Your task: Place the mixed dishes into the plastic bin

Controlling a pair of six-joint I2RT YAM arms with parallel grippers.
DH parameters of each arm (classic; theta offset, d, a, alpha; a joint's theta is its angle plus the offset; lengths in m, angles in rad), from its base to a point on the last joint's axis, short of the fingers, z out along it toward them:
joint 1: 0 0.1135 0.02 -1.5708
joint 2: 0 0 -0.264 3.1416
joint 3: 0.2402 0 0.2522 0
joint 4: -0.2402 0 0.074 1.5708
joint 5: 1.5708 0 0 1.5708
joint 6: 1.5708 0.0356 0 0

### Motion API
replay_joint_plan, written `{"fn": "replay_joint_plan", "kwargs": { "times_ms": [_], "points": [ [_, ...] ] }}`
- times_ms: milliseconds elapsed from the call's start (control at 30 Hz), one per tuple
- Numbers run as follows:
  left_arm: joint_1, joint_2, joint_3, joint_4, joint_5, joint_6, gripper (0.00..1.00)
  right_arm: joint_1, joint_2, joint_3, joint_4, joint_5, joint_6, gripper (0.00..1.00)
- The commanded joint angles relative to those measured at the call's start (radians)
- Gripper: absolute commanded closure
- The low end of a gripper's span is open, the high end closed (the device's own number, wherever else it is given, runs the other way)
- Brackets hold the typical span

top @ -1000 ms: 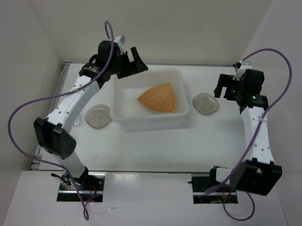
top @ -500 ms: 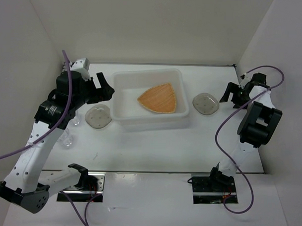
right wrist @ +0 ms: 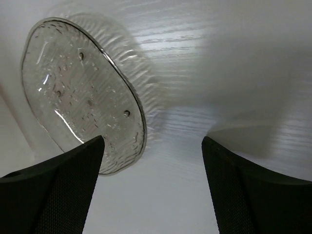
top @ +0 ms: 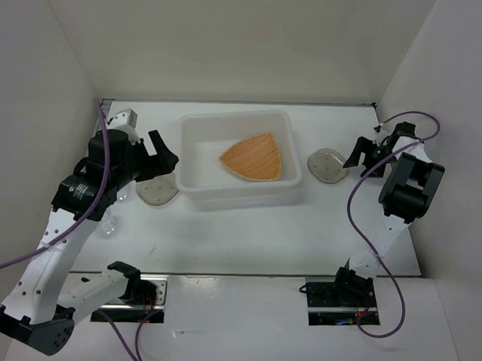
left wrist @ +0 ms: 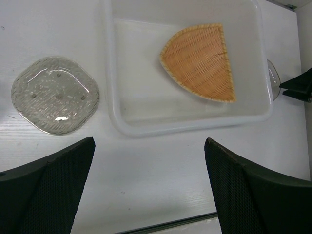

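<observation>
The white plastic bin [top: 196, 139] stands mid-table with the orange-tan ribbed plate [top: 254, 156] inside; both show in the left wrist view, the bin [left wrist: 117, 97] and the plate [left wrist: 201, 61]. One grey-brown plate [top: 156, 185] lies left of the bin, also in the left wrist view [left wrist: 54, 94]. The other [top: 327, 164] lies right of the bin, also in the right wrist view [right wrist: 80, 92]. My left gripper [top: 161, 151] is open and empty above the left plate. My right gripper [top: 357, 157] is open and empty, low beside the right plate. A clear cup [top: 106, 224] lies at the left.
White walls enclose the table on the left, back and right. A second clear cup [top: 123, 195] sits partly hidden under the left arm. The right arm's purple cable [top: 359, 192] loops above the table's right side.
The left arm has swung from the bin's back left corner down to above the left plate. The right gripper has dropped low and come closer to the right plate.
</observation>
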Motion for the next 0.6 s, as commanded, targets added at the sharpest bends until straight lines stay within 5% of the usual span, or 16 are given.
{"fn": "replay_joint_plan", "kwargs": {
  "times_ms": [0, 367, 567],
  "points": [
    [0.006, 0.020, 0.025, -0.010, -0.013, -0.021, 0.01, 0.030, 0.041, 0.004, 0.046, -0.042, 0.024, 0.15],
    [0.006, 0.031, 0.051, -0.010, -0.004, -0.043, 0.01, 0.086, 0.089, -0.019, 0.107, -0.031, 0.075, 0.56],
    [0.006, 0.013, 0.022, -0.001, -0.004, -0.061, 0.01, 0.077, 0.098, -0.028, 0.117, 0.020, 0.093, 1.00]
  ]
}}
